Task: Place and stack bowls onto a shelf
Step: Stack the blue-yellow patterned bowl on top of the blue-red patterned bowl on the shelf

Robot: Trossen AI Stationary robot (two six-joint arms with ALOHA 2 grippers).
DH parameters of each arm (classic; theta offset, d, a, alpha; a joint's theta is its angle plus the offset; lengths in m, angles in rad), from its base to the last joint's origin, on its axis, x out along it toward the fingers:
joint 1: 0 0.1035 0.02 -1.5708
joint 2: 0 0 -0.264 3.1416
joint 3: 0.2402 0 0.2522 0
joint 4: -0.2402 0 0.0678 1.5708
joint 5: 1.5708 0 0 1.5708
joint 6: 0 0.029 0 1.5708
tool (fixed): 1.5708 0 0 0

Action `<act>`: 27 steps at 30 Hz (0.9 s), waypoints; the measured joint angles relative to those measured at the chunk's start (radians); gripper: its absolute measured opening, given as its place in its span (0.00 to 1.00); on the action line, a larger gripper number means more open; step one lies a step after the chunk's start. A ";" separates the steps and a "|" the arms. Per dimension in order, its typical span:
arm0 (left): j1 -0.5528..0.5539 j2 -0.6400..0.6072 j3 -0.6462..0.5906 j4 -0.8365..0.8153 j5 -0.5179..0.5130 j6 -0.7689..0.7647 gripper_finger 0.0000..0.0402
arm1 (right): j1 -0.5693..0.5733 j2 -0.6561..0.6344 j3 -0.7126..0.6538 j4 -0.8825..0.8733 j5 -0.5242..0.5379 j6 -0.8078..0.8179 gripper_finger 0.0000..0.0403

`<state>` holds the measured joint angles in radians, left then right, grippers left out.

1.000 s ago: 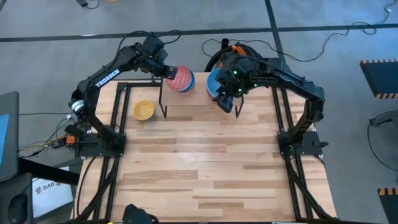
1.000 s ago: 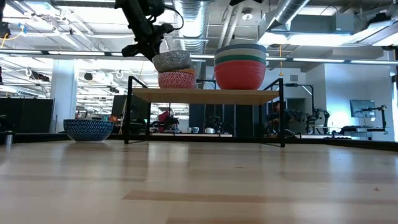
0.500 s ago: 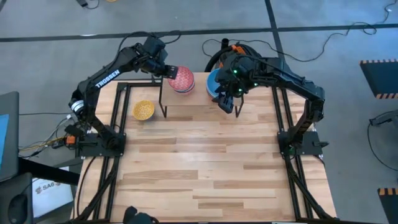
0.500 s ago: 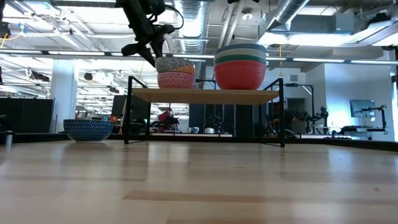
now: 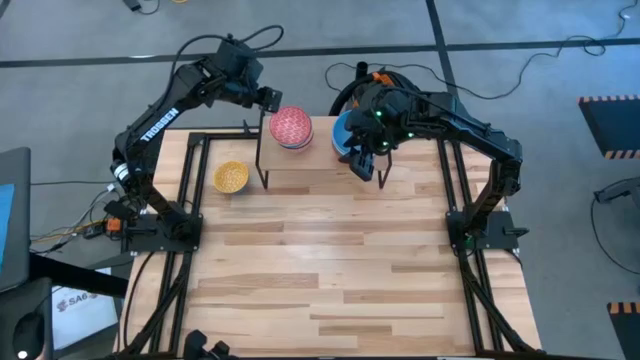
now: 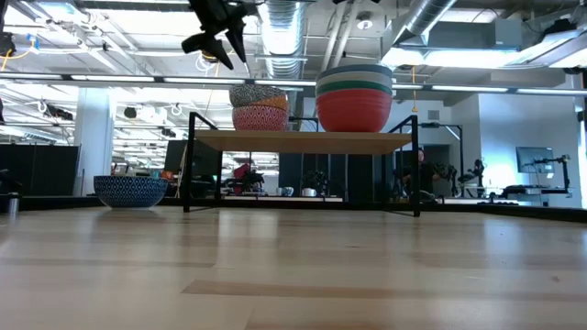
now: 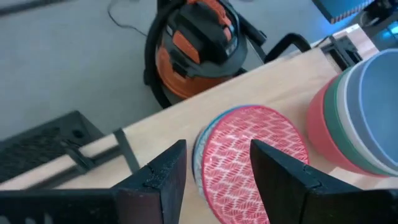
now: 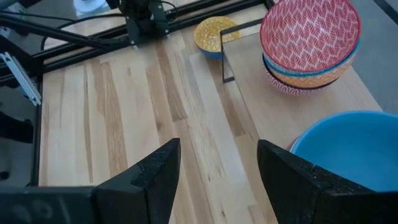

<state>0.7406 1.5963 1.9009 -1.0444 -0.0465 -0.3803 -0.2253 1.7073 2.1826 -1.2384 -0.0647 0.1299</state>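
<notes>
On the shelf (image 6: 303, 140) stand two stacks of bowls. The small stack (image 6: 259, 107) on its left part has a red-patterned bowl (image 5: 291, 126) on top. The large stack (image 6: 354, 98) on its right part has a blue bowl (image 8: 348, 149) on top. My left gripper (image 5: 268, 97) hangs open, up and to the far left of the small stack (image 7: 252, 155), clear of it. My right gripper (image 5: 362, 165) hovers open at the near side of the large stack (image 5: 345, 135), holding nothing. A blue-white patterned bowl with a yellow inside (image 5: 230, 177) rests on its base on the table left of the shelf.
The shelf's black legs (image 5: 263, 180) stand on the wooden slatted tabletop (image 5: 340, 260), whose near half is bare. An orange and black vacuum cleaner (image 7: 199, 37) stands on the floor beyond the far edge. Black frame rails (image 5: 185, 200) run along both sides.
My left gripper has lowered the patterned bowl into the small stack, opened and let it go. It has then risen almost straight up. The bowl now sits nested on top of the stack.
</notes>
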 joint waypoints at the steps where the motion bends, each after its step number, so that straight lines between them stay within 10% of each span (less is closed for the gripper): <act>1: -0.001 0.000 0.008 -0.001 -0.006 0.007 0.40 | 0.000 0.000 0.000 0.002 0.000 0.000 0.59; 18: -0.367 -0.150 0.013 -0.137 -0.318 0.031 0.40 | 0.031 0.133 0.000 0.035 -0.174 -0.061 0.59; 27: -0.747 -0.255 -0.130 -0.451 -0.518 -0.458 0.40 | 0.079 0.131 0.000 0.072 -0.177 -0.133 0.59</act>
<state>-0.0063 1.3416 1.7712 -1.4956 -0.5647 -0.8383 -0.1465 1.8385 2.1830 -1.1659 -0.2420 -0.0028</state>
